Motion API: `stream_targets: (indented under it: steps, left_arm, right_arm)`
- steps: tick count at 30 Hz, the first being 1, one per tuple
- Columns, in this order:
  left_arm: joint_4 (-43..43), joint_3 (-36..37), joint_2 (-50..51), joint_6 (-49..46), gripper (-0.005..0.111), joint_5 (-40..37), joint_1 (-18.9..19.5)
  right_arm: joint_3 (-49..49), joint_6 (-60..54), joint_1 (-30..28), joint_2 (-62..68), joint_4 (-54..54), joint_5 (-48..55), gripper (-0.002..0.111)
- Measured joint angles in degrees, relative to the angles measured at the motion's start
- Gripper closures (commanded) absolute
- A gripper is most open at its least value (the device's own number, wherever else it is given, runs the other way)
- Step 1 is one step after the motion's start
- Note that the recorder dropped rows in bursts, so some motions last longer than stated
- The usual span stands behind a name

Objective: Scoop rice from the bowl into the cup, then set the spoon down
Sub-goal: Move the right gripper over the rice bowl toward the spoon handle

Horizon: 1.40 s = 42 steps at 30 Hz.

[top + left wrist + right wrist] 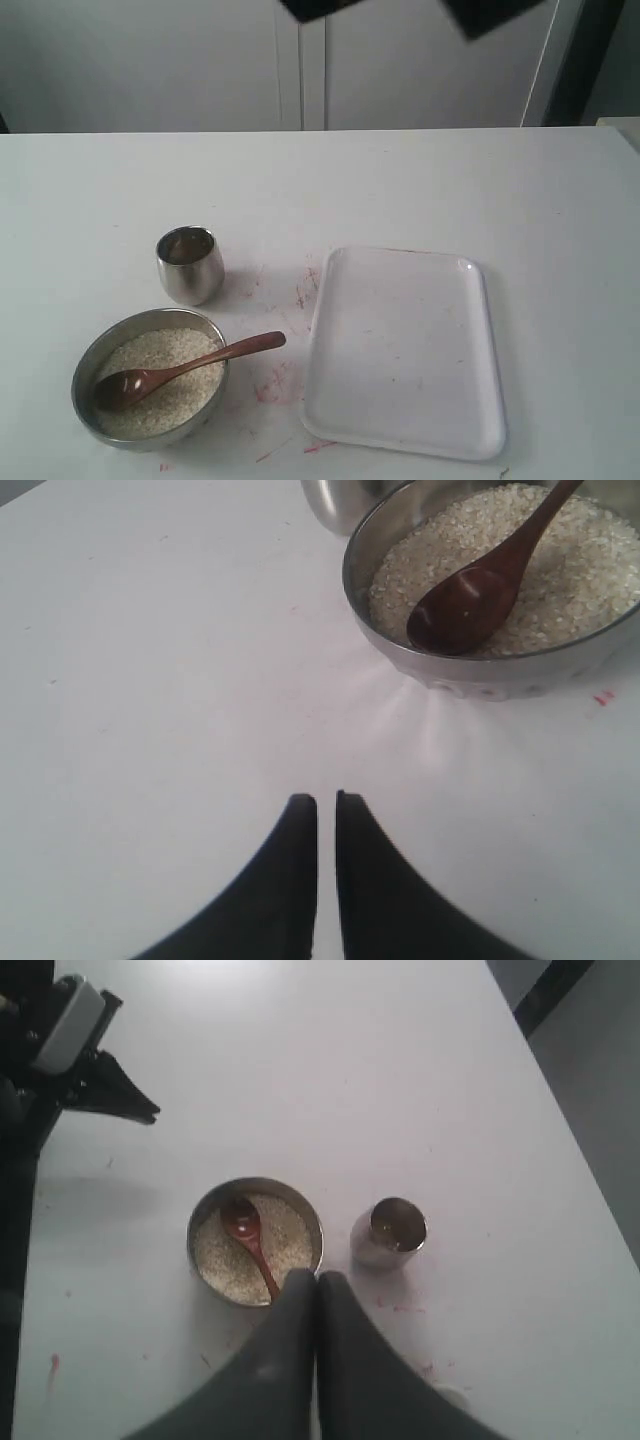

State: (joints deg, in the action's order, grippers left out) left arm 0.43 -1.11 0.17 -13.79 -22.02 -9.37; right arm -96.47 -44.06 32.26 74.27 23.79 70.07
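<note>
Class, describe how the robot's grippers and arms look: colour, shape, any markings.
Left gripper and right gripper: each has two smooth black fingers, broad at the base, curving to narrow tips, unmarked. The right wrist view also shows the left arm, black and angular, carrying a pale grey block.

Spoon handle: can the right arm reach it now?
Probably yes. The spoon lies with its handle over the bowl rim toward the tray, uncovered, cup apart; the right gripper is shut, so must open.

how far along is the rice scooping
Nothing looks done: the spoon lies on the rice in the bowl, and no rice shows in the cup. Nothing in hand: left gripper and right gripper are shut, empty. Scooping, pouring, setting the spoon down remain.
</note>
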Motion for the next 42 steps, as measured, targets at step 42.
stream_targets:
  steps: [42]
  left_arm:
    - [0.0, 0.0, 0.0, 0.0, 0.092, 0.0, 0.0]
  right_arm:
    - [0.0, 0.5, 21.9, 26.1, -30.0, -0.1, 0.108]
